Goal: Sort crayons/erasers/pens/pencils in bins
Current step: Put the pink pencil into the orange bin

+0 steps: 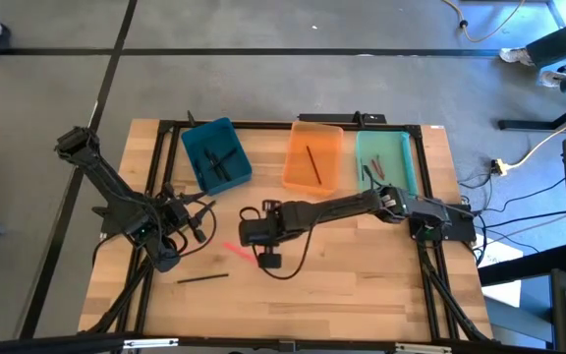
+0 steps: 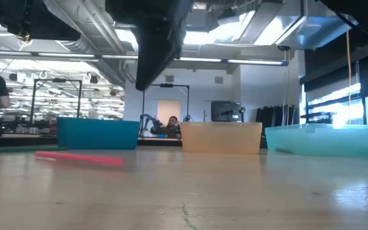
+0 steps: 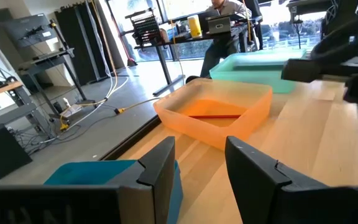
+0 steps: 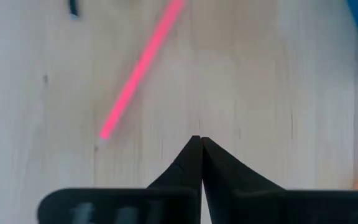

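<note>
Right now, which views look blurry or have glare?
Low view: the pink stick on the table is soft, and ceiling lights glare brightly. Right wrist view: the pink stick is blurred too. Left wrist view: windows behind the mint bin are washed out.

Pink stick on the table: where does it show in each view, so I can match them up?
High view: pink stick lies on the wood beside the right gripper.
Low view: flat on the table at left, before the teal bin.
Left wrist view: not in it.
Right wrist view: diagonal above the shut fingertips.
Shared landmark: the teal bin.
</note>
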`<control>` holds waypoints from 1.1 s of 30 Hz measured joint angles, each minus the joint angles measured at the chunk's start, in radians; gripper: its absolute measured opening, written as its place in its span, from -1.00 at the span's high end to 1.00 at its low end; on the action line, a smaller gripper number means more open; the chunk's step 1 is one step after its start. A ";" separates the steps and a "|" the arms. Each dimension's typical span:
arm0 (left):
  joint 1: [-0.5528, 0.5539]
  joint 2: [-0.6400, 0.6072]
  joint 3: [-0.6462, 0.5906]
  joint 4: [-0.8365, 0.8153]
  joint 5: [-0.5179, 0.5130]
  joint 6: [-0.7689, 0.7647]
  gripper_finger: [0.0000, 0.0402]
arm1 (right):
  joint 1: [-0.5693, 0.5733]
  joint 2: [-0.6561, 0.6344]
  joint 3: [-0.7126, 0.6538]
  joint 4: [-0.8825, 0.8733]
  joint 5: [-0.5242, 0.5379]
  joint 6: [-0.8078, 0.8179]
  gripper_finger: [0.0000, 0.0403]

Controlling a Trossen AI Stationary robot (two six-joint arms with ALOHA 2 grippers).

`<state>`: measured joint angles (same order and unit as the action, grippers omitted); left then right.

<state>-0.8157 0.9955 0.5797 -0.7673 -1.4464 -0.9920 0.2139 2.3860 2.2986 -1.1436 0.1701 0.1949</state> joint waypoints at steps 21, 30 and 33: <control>0.040 0.000 -0.001 0.001 0.030 -0.020 0.33 | 0.047 0.227 0.000 0.487 -0.147 0.249 0.00; 0.040 0.000 -0.001 0.000 0.035 -0.020 0.33 | 0.074 0.248 0.007 0.416 0.006 0.114 -0.04; 0.040 0.000 -0.001 -0.001 0.035 -0.020 0.33 | 0.077 0.248 0.036 0.311 0.057 0.112 0.09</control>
<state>-0.7761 0.9957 0.5786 -0.7683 -1.4111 -1.0119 0.2908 2.6339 2.3348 -0.8324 0.2269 0.3072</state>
